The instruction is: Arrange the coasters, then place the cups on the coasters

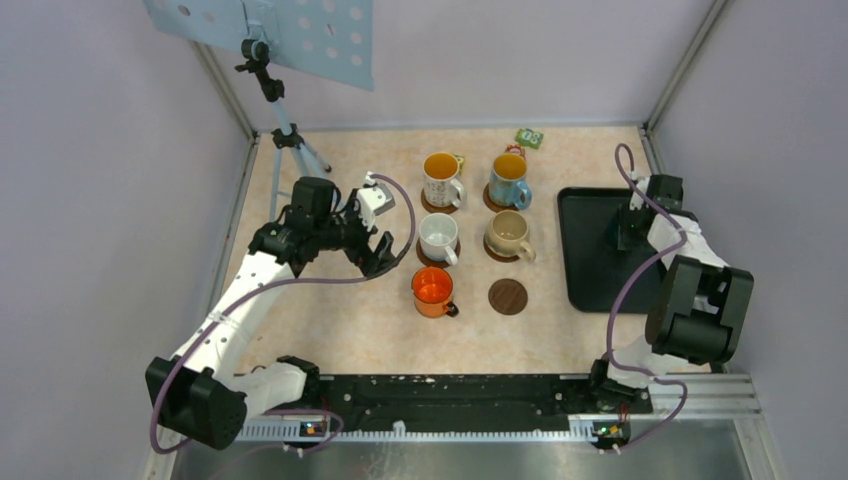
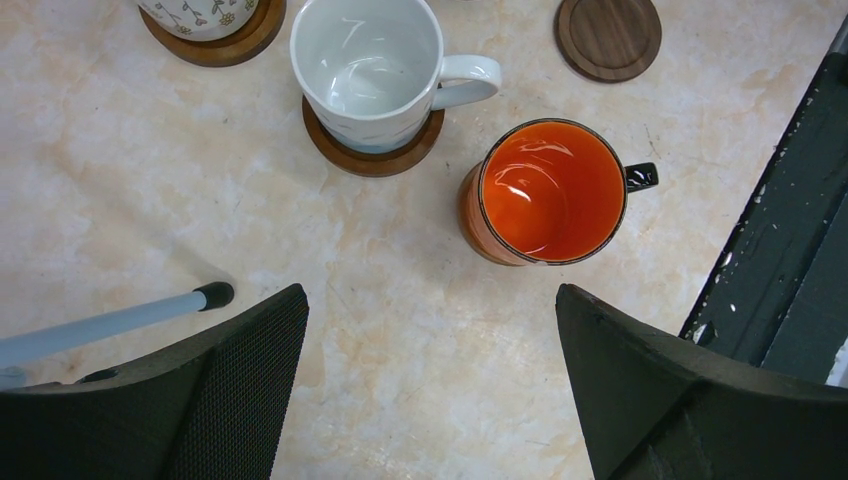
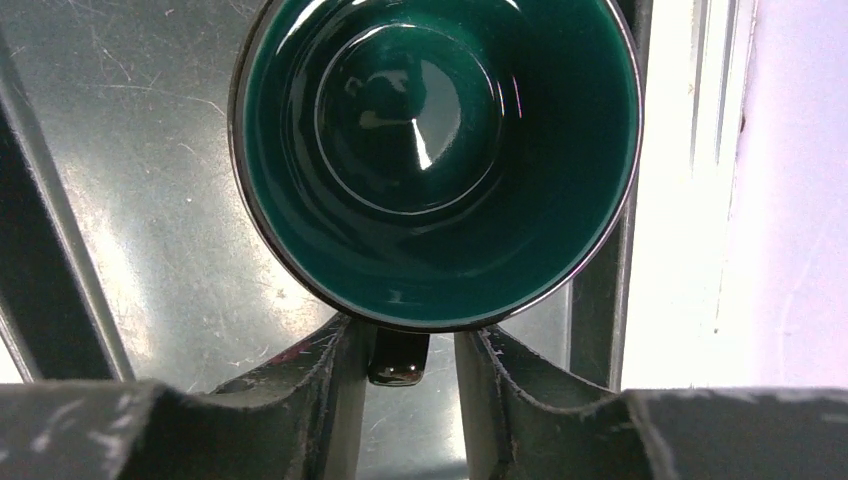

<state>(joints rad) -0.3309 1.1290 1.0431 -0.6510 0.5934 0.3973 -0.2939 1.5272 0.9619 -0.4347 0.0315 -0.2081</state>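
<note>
Right end effector [image 3: 410, 335] flanks dark green cup [image 3: 435, 150] handle, grip unclear; left end effector [image 2: 430, 295] spread. Handle-only hold may let cup tilt.

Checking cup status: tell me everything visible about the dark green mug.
The dark green mug is glossy, ceramic-looking, empty and upright, seen from straight above, with a dark rim and its handle pointing toward the camera. It is over the black tray. The right gripper flanks the handle closely; a firm pinch cannot be confirmed.
</note>
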